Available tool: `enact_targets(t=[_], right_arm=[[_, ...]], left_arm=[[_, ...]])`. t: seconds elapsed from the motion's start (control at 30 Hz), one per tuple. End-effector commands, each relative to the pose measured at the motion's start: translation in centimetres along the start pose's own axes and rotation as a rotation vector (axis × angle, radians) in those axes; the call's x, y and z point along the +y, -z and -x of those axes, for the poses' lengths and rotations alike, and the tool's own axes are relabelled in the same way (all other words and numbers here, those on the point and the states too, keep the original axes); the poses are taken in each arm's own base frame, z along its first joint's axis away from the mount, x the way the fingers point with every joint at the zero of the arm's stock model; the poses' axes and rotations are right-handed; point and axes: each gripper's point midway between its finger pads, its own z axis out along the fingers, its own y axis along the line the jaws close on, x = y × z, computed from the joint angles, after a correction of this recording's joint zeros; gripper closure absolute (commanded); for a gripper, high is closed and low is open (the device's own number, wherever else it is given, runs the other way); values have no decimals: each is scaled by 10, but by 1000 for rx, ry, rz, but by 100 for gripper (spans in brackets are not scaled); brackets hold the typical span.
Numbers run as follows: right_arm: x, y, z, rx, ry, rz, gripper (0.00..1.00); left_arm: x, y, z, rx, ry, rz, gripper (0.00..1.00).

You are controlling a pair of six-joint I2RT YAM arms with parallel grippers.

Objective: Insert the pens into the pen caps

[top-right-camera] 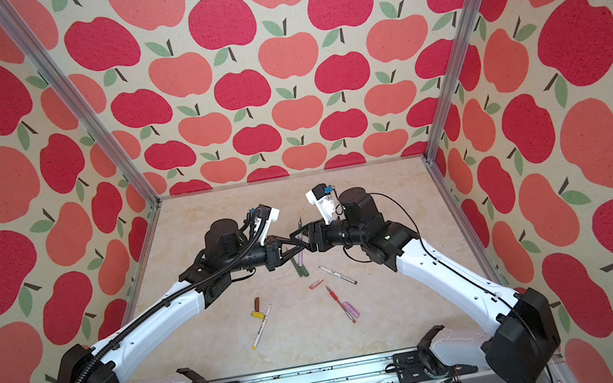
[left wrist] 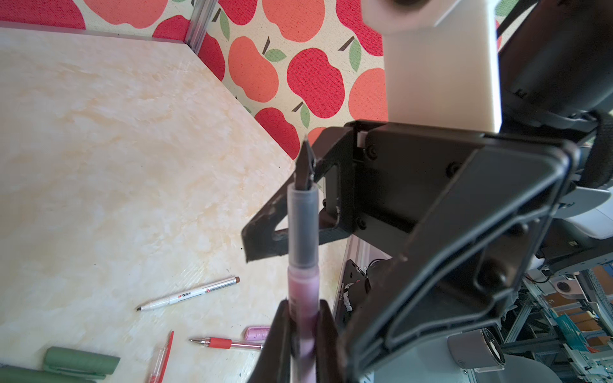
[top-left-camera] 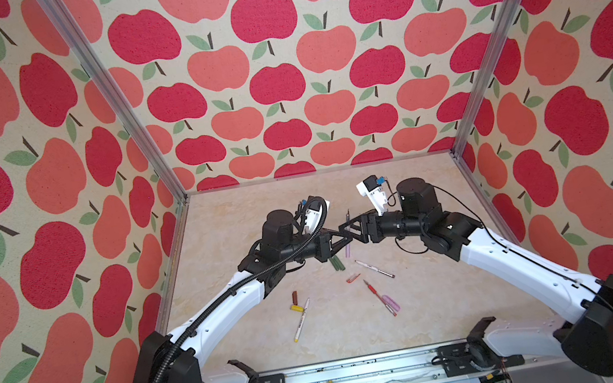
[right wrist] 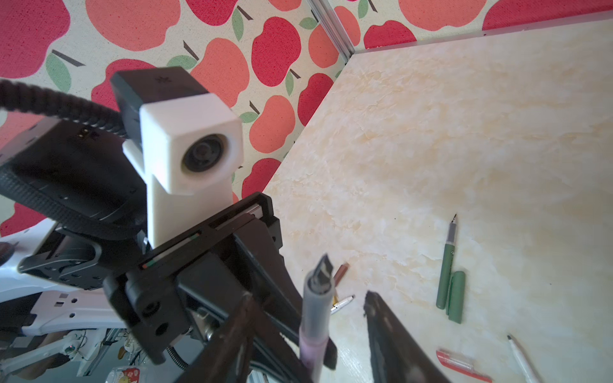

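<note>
Done: nothing capped as far as shown; every pen bare, every cap empty
Lilac pen [left wrist: 302, 252]: off the counter [top-left-camera: 219, 236], nib up, at the centre of both top views where the two hands meet
Left hand [left wrist: 303, 315]: clamped on the lilac barrel, below the grey grip section
Right hand [right wrist: 306, 296]: fingers apart, one on each side of the grey grip; holding nothing
Lilac cap [top-left-camera: 392, 303]: on the counter, lower right of centre, just beside the red pen [top-left-camera: 379, 297]
Green pair: green pen [right wrist: 447, 265] and green cap [right wrist: 456, 296] lie side by side just below the hands; nib exposed
Rest: red cap [top-left-camera: 353, 278] near centre; brown-print pen [top-left-camera: 374, 269] to its right; brown cap [top-left-camera: 294, 297], yellow cap [top-left-camera: 295, 308] and yellow-print pen [top-left-camera: 302, 319] clustered lower left of centre
Left to do: by my judgement all five insertions; the lilac one looks to be in hand, its cap not yet picked up
Top views alone: the whole layout; but the hands overlap there, so their grip cannot be told
Left wrist view alone: the clamp on the barrel
Right wrist view alone: the gaps between pen and fingers
</note>
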Motion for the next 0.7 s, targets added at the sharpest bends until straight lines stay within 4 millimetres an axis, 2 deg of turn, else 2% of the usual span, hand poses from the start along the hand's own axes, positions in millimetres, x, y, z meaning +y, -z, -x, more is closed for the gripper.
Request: enact_targets(t=[0.0,0.1,0.23,0.3,0.4,0.43,0.53,0.67], right_arm=[[10,24,9,-33,48,-48,29],[4,40,2,-31,30,-107,25],[-16,62,-24,22,-30,-238,26],[-34,74,-45,79,-76,-351,29],[-64,91,-85,212,-132,-515,35],[-74,94,-100,260,-151,-561,37],[-93,91,-140,418,-182,-631,41],[-114,82,-180,621,-136,-749,43]], left_arm=[[5,11,8,-23,-19,44,100],[8,23,9,-33,-34,84,100],[10,41,7,-43,-63,136,100],[10,50,4,-42,-74,160,100],[11,59,-5,-30,-79,184,100],[4,66,-6,-41,-92,182,100],[3,72,-17,-30,-86,189,100],[1,79,-30,-11,-71,196,100]])
